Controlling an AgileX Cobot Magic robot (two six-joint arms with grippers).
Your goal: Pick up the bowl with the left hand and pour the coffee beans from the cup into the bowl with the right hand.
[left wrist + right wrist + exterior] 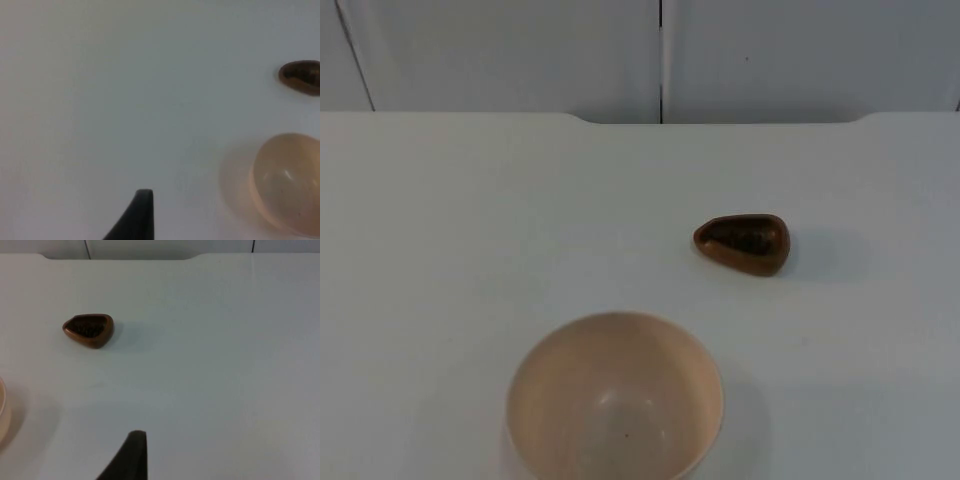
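Right now both my sets of jaws, left (142,210) and right (134,452), hang above the worktop (440,220) holding nothing; how far open, I cannot tell. The pale bowl (615,395) sits near me, empty, probably rigid and smooth-walled, so I'd take its rim. The small brown cup (744,243) of beans stands apart, beyond it, likely light. Behind is a grey partition wall (520,50).

A cream bowl (613,400) sits apart from a brown cup (744,243) on the table (450,230).
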